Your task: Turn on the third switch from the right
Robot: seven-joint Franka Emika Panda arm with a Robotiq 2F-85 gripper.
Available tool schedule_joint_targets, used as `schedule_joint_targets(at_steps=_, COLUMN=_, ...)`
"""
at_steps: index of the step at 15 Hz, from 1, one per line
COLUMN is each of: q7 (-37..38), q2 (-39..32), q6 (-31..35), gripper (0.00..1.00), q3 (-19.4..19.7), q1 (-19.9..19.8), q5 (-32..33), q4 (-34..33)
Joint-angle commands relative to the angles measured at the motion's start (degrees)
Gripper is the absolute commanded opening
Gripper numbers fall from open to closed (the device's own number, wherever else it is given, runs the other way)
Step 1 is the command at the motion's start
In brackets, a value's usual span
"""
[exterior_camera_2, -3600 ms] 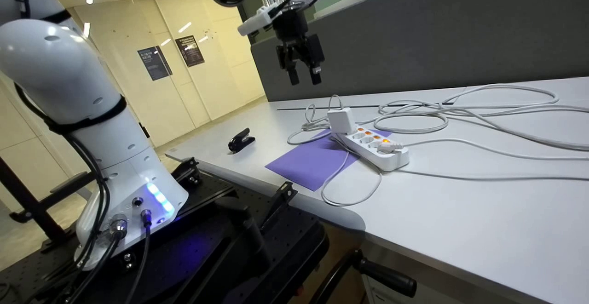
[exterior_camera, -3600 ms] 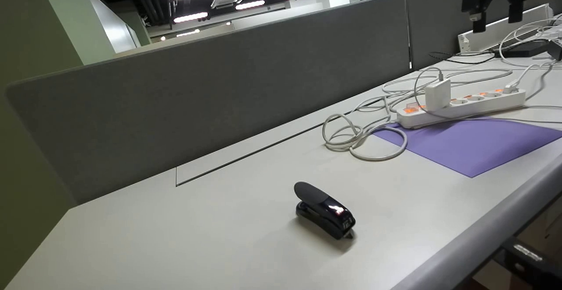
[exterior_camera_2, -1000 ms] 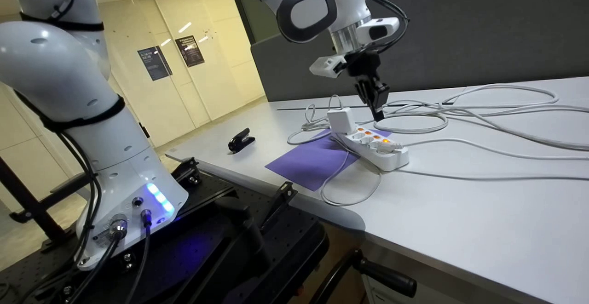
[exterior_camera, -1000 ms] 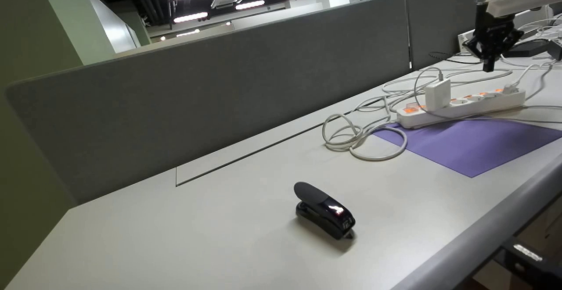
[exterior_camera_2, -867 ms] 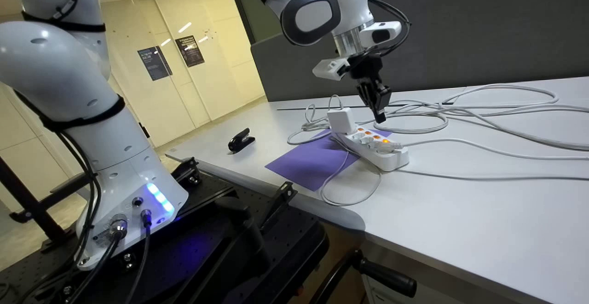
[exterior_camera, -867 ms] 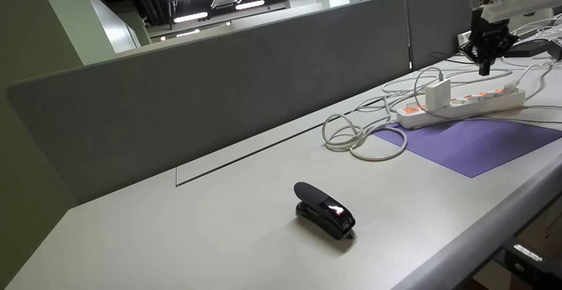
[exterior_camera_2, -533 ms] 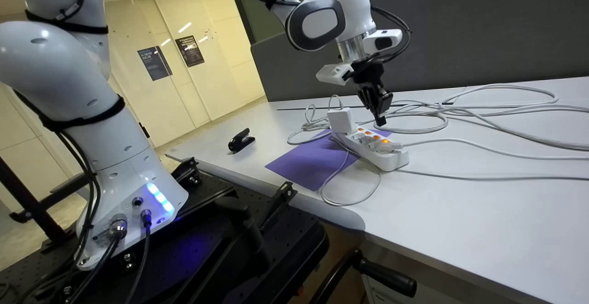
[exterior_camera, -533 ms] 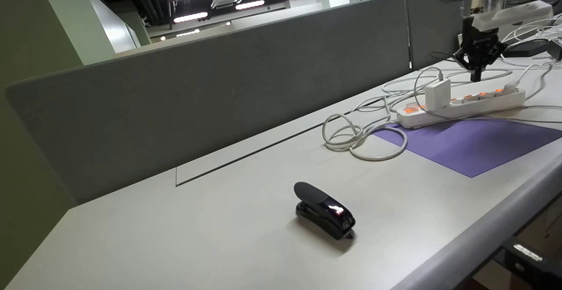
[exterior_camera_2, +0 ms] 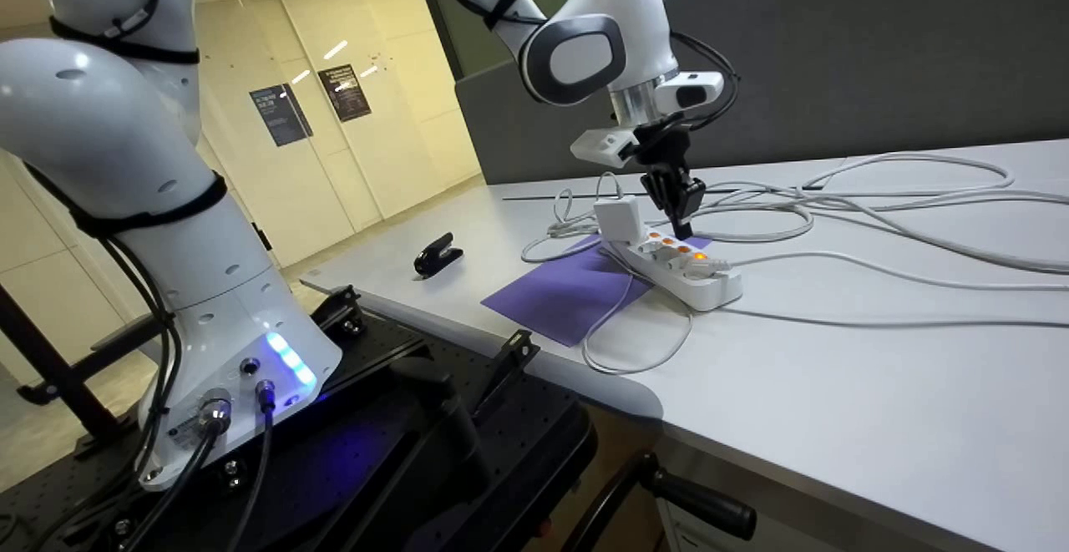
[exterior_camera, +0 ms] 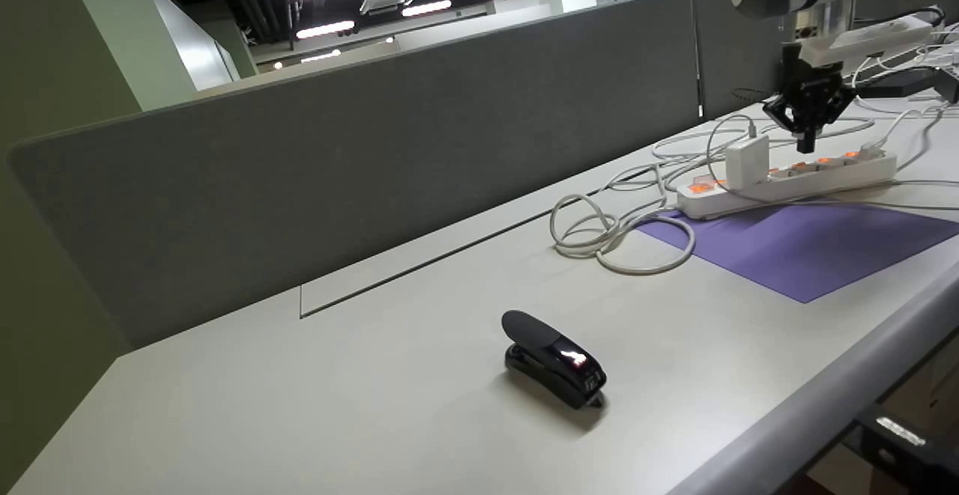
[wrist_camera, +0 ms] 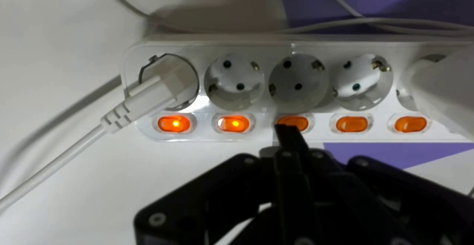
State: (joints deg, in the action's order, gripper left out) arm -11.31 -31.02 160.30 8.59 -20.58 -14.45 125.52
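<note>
We are seeing the gripper (wrist_camera: pixel 289 133) closed on itself with nothing held, its tip overlapping the third switch (wrist_camera: pixel 299 121) in the wrist view and hiding part of it. Counting from the right there, we are finding that switch mid-row on the power strip (wrist_camera: pixel 204 130). In an exterior view we are making out a slim gap under the fingertips (exterior_camera: pixel 805 143), so we are judging the press not yet begun.

We are expecting a small, stiff rocker of slick plastic, needing no grasp: we are favouring a firm, straight push onto one half, since a slanting one could be skidding off. We are guessing the strip is light enough to be creeping across the smooth table (exterior_camera: pixel 419 390) under a sideways shove.

Farther out, the wrist view is showing a bright spot in the lit switch (wrist_camera: pixel 236 123) just to the left, and none in the visible part of ours. It is cropping the strip beyond the white adapter (wrist_camera: pixel 444 89); in an exterior view we are spotting an orange switch (exterior_camera: pixel 700 189) past it, which we are leaving out of our count.
</note>
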Motion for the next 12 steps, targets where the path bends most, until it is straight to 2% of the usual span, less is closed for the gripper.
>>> schedule_joint_targets(at_steps=1, q7=1.0, q2=0.1, q6=0.0, gripper=0.00, q3=-0.9, q1=-1.0, q5=1.4, q4=0.0)
schedule_joint_targets(at_steps=12, q7=0.8, q2=-1.1, q6=-0.8, gripper=0.00, q3=-3.0, q1=-3.0, q5=0.4, q4=-1.2)
